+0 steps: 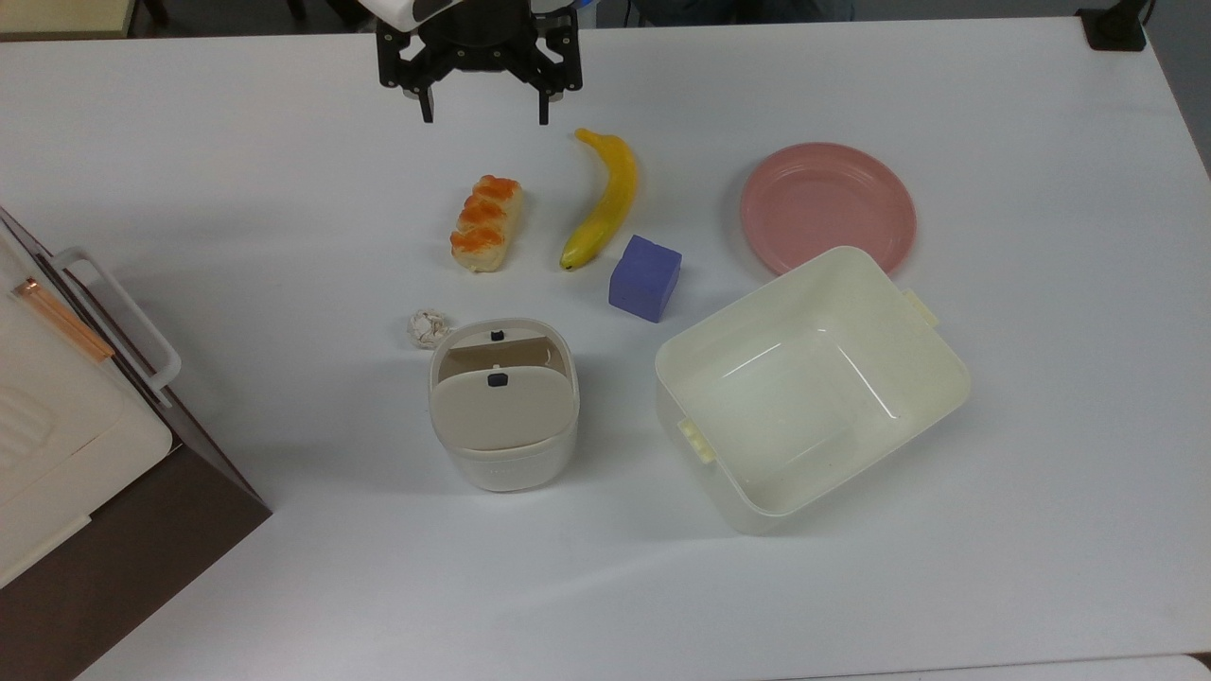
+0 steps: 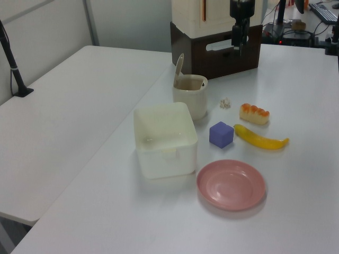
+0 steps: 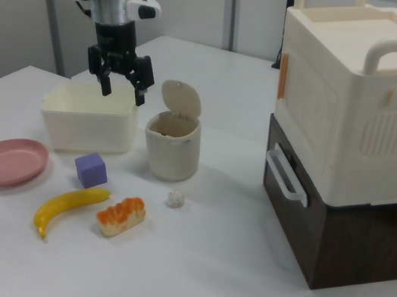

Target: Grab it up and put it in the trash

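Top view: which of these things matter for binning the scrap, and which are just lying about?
For the job: paper wad, small lidded bin right beside it, gripper open above the table.

Lying about: bread roll, banana, purple cube, pink plate, large open tub, stacked boxes.

I see a black end effector (image 1: 482,113) over a white surface (image 1: 236,189); the whitish paper wad (image 1: 429,327) has brown marks, beside the cream bin (image 1: 503,416) with beige lid.
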You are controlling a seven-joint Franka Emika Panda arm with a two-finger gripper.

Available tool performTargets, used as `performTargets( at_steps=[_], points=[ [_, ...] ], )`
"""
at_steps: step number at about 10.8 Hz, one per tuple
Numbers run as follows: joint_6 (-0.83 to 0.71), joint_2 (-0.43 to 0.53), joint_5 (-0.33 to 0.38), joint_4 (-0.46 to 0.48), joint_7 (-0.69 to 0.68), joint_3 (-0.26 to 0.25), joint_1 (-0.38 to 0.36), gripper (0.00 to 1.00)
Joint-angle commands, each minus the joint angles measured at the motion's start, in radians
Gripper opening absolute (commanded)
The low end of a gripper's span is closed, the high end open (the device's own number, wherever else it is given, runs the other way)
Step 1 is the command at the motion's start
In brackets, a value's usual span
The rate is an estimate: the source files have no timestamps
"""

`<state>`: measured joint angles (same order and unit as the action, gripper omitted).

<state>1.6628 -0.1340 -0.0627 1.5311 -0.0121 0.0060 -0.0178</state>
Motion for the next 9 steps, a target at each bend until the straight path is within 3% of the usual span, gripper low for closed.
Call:
performTargets(
  at_steps=[1,9],
  points=[
    [-0.012,0.014,0.015,0.023,0.006,0.000,-0.005,1.00],
    [-0.011,0.017,0.017,0.021,0.006,-0.001,0.001,1.00]
  ],
)
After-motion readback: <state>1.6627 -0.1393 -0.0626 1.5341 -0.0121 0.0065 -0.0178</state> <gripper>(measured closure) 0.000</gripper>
